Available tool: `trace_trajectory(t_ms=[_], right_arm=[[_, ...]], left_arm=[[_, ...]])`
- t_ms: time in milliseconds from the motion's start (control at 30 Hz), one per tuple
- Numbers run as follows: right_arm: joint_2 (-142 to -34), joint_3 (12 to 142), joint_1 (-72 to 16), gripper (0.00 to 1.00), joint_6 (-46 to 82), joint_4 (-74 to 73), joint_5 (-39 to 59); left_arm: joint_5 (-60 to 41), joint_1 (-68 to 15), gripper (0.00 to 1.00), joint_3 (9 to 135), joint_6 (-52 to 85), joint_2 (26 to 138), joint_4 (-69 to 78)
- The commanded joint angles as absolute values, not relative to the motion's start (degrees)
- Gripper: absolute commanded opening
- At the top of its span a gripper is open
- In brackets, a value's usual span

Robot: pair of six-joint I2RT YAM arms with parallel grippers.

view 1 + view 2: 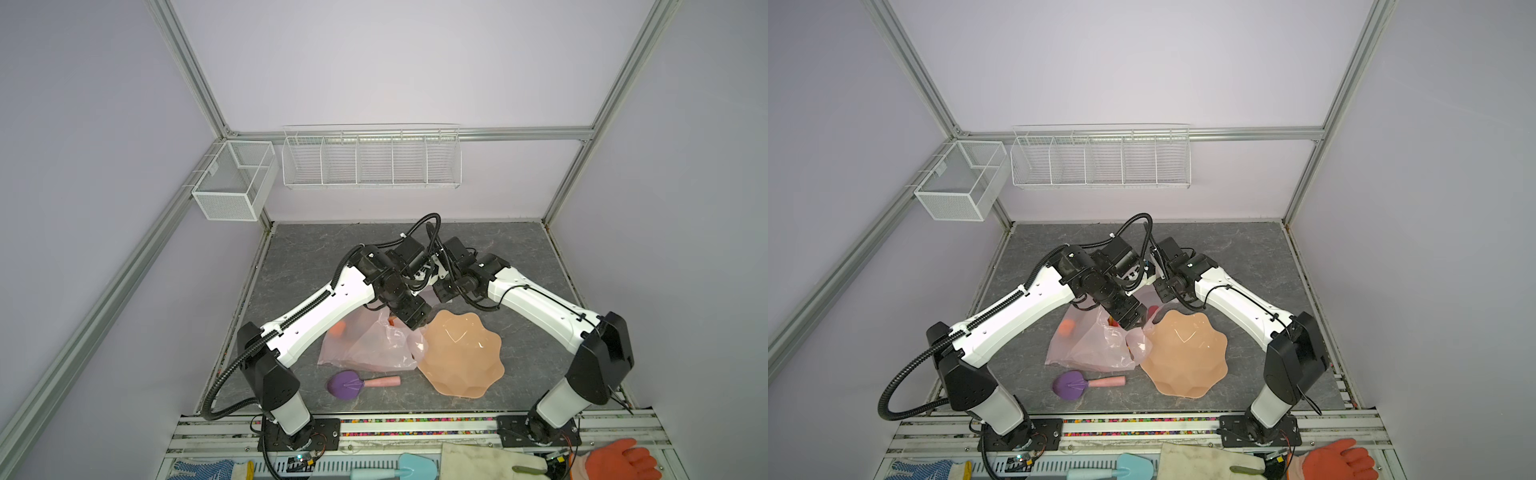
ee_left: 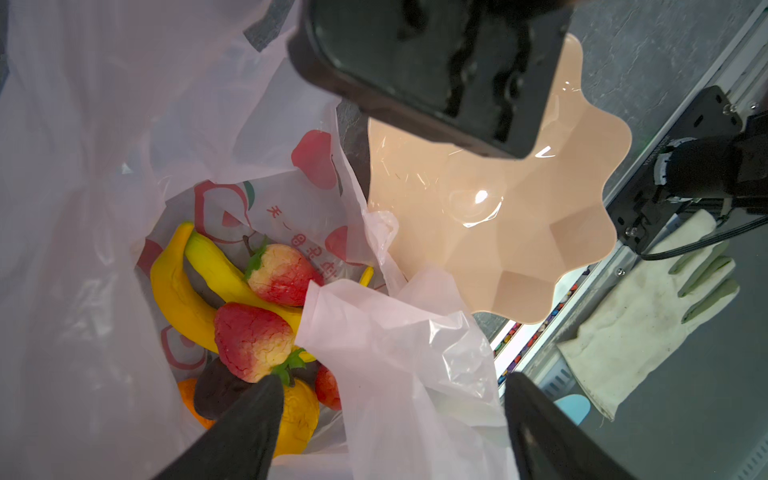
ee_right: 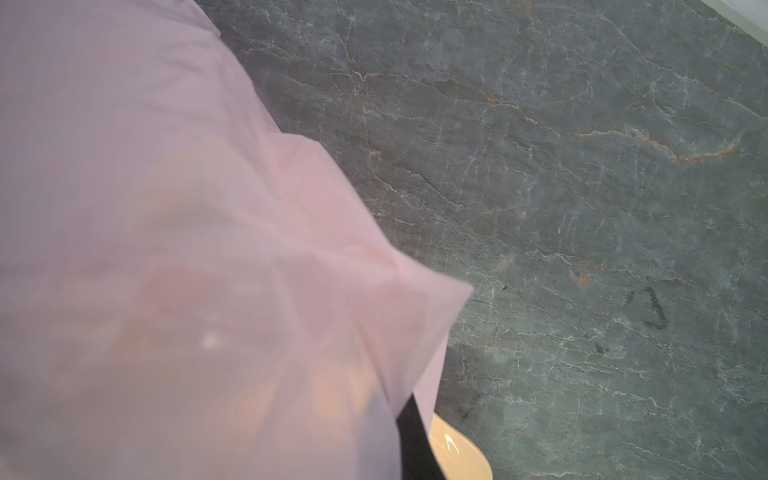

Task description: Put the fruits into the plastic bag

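Landmark taken: the peach bowl [image 1: 461,357]. The plastic bag [image 1: 365,347] is spread against the bowl's left rim in both top views and touches it. Its mouth is raised by the bowl's far-left edge.

The fruits [image 2: 249,324] are seen inside the bag in the left wrist view. Two bananas [image 2: 174,291] are overlain by strawberries [image 2: 253,340]. A round orange [image 2: 299,415] and a dark piece [image 2: 214,390] are crowded beside them.

The left gripper [image 2: 395,380] is hung over the bag mouth, just beside the bowl. Its jaws are spread wide and nothing is clamped.

The right gripper [image 3: 411,432] is largely veiled by pink film. Its jaws are closed, and the bag's film appears pinched in them.

A purple scoop [image 1: 345,384] is laid left of the bowl, apart from it.
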State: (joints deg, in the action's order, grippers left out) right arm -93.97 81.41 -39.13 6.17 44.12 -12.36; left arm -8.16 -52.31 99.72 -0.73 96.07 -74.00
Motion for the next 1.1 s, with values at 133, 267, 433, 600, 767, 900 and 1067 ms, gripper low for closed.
trace_trajectory(t_ms=[133, 267, 433, 600, 767, 900, 1067], right_arm=[[-92.1, 80.6, -39.0, 0.06, 6.9, 45.0, -12.3], [-91.9, 80.8, -38.5, 0.06, 7.3, 45.4, -12.4], [-90.8, 80.4, -37.4, 0.06, 7.8, 45.4, -10.6], [-88.5, 79.0, -35.1, 0.06, 8.5, 44.5, -3.9], [-85.9, 78.2, -33.6, 0.06, 9.0, 44.7, 1.4], [-83.6, 77.8, -32.3, 0.06, 9.4, 44.3, 5.9], [-82.6, 78.7, -30.9, 0.06, 8.1, 45.6, 10.9]], left_arm=[[-4.5, -54.7, 0.83, 99.3, -1.8, 99.8, -80.5], [-3.9, -55.2, 0.82, 99.1, -0.5, 99.6, -81.4], [-7.0, -55.2, 0.83, 96.9, 2.7, 95.3, -77.2], [-8.2, -55.2, 0.82, 98.6, 6.9, 91.3, -74.9], [-12.1, -55.3, 0.82, 101.5, 12.7, 85.7, -68.8], [-14.5, -55.3, 0.82, 102.3, 15.3, 81.3, -63.3], [-14.7, -55.5, 0.83, 97.9, 16.4, 75.2, -55.4]])
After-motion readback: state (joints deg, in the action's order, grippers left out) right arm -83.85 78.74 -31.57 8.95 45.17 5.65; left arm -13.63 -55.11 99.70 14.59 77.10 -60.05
